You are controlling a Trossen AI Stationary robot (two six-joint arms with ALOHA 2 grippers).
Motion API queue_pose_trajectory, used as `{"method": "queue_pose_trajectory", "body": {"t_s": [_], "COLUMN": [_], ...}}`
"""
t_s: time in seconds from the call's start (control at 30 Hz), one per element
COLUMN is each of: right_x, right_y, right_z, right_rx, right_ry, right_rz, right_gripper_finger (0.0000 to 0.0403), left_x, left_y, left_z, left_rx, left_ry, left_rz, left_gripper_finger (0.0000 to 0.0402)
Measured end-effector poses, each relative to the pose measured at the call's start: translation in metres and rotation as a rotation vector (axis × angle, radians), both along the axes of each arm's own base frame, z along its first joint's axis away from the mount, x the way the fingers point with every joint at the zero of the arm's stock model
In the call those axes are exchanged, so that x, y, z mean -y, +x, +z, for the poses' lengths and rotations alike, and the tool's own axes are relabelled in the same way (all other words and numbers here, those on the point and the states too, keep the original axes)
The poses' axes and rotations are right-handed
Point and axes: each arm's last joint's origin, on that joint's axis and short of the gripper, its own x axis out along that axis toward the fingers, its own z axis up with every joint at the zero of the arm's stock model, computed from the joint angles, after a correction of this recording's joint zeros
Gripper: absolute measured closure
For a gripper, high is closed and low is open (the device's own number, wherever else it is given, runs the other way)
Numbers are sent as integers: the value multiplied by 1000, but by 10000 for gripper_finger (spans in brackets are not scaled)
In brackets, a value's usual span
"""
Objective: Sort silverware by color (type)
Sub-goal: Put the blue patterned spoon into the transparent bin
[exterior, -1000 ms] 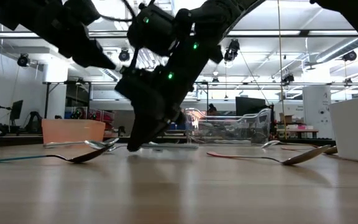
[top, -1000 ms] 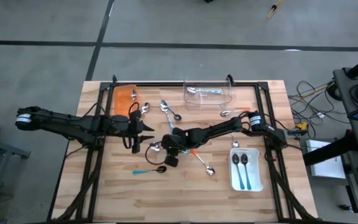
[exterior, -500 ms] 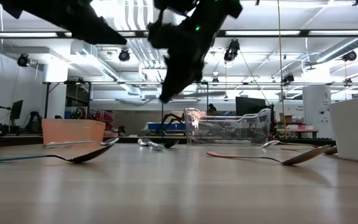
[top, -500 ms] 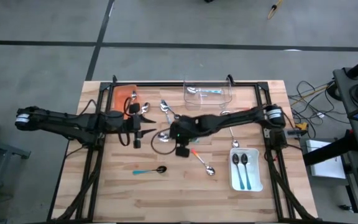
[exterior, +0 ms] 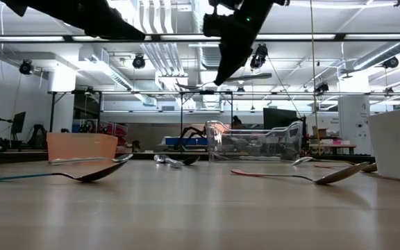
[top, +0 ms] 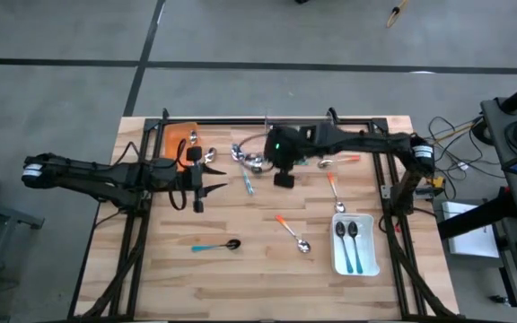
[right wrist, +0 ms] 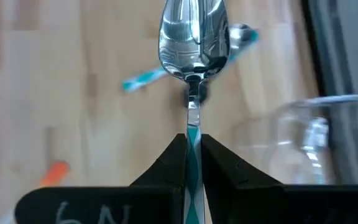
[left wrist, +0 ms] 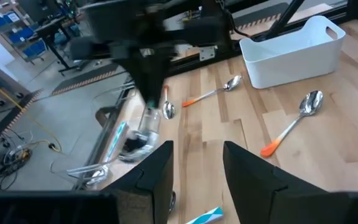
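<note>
My right gripper (top: 273, 163) hangs above the table beside the clear tray's (top: 301, 139) left end, shut on a teal-handled spoon (right wrist: 193, 37). The left gripper (top: 207, 187) hovers open near the orange tray (top: 179, 141); its fingers (left wrist: 157, 171) touch nothing. Flat on the wood lie a teal spoon (top: 215, 246), an orange spoon (top: 292, 233), two more orange ones (top: 332, 191) (top: 340, 161), another teal one (top: 246, 183) and silver ones (top: 209, 157). Two spoons lie in the white tray (top: 335, 260). My right gripper pinches the spoon's teal handle (right wrist: 193, 142) between its two fingers, which lie along it. The shiny bowl (right wrist: 193, 34) sticks out forward beyond the fingertips. The spoon is lifted clear of the table.
The clear tray (right wrist: 319, 130) holds a couple of spoons (top: 294, 132). A black frame (top: 380, 144) runs around the table's far and side edges. Bare wood lies along the near edge (top: 258, 287).
My right gripper rose from the table's middle with the teal spoon and carried it toward the far edge and right, up to the clear tray's left end. The spoon went from the wood to hanging clear in the air.
</note>
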Motion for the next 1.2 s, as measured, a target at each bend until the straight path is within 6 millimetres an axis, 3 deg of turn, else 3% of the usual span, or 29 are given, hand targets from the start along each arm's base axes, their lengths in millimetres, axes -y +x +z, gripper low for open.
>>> {"method": "queue_pose_trajectory", "body": {"t_s": [0.37, 0.63, 0.87, 1.2], "right_x": [106, 163, 188, 195], "right_y": [-40, -69, -78, -69], "right_z": [-2, -23, -46, -76], "right_rx": [-100, -138, -147, -183], "right_ry": [-152, -65, 16, 69], "right_rz": [-6, -64, -78, 21], "right_gripper_finger": [381, 381, 380, 380], "left_x": [0, 0, 0, 0], "left_y": [0, 0, 0, 0], "left_z": [0, 0, -1, -1], "left_rx": [-8, -11, -13, -16], "left_ry": [43, 51, 52, 56], "left_rz": [-11, -13, -13, -14], "left_gripper_finger": [280, 280, 280, 280]}}
